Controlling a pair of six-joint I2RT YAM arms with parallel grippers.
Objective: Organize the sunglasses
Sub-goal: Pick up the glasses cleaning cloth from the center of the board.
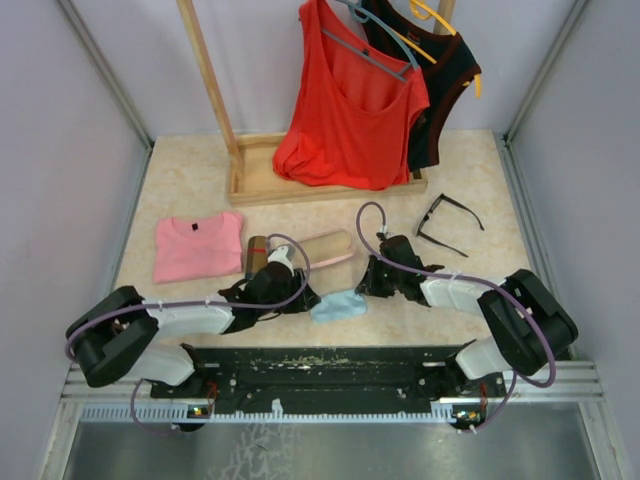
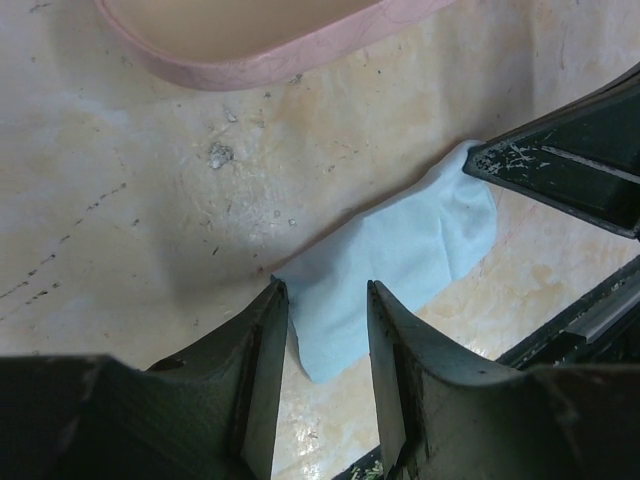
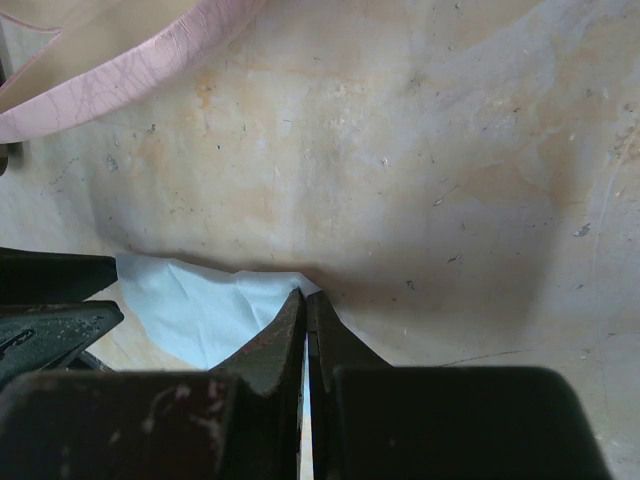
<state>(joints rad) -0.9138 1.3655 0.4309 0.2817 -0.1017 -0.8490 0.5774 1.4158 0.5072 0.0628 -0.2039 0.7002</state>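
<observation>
Two claws meet at the light-blue cloth [image 2: 400,250]. The left claw [image 2: 325,292] stands apart astride one end, and the right claw [image 3: 305,297] is pressed together at the other; whether it pinches the cloth, I cannot tell. The black sunglasses [image 1: 431,216] lie far right on the worktop [image 1: 200,185], well apart. They are probably light and fragile, so better to hold the frame, not the thin arms. A second pair I cannot find.

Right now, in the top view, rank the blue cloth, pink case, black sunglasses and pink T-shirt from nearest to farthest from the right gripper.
1. blue cloth, at the right gripper, just left of it.
2. pink case, behind and left.
3. black sunglasses, back right.
4. pink T-shirt, far left.
</observation>
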